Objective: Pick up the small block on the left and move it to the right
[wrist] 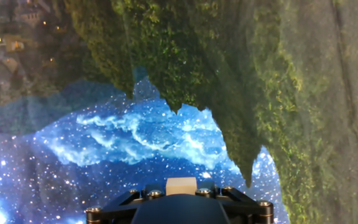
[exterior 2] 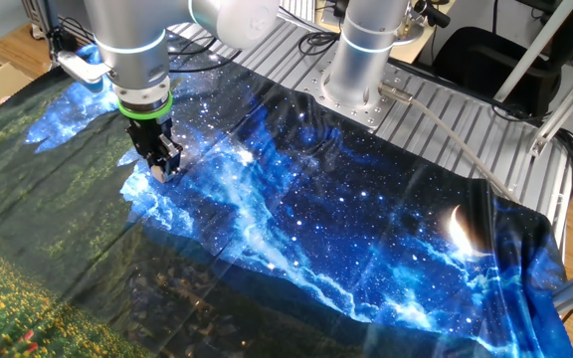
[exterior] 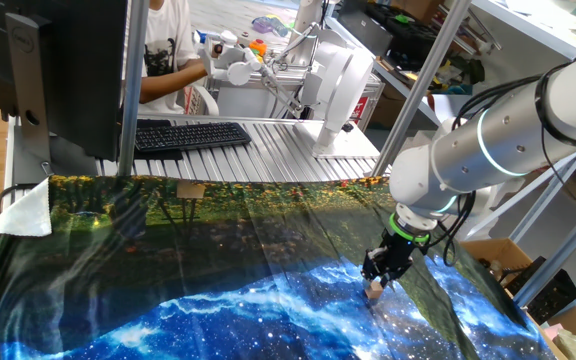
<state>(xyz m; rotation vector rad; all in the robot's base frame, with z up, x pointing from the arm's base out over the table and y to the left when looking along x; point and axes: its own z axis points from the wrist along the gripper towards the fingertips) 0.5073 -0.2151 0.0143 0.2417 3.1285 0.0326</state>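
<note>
The small block (wrist: 181,185) is a tiny light-tan cube that sits right between the black jaws at the bottom edge of the hand view. In one fixed view it shows at the tips of my gripper (exterior: 376,284) as a pale block (exterior: 374,291), just above or on the printed cloth (exterior: 218,290). In the other fixed view my gripper (exterior 2: 164,167) points straight down at the cloth's left side, and the block is visible between the fingertips. The jaws stand close together on the block.
The galaxy-and-forest printed cloth (exterior 2: 366,229) covers the table. The arm's base (exterior 2: 361,60) stands on a ribbed metal plate behind it. A keyboard (exterior: 190,134), a monitor (exterior: 63,70) and a person (exterior: 163,50) are beyond the far edge.
</note>
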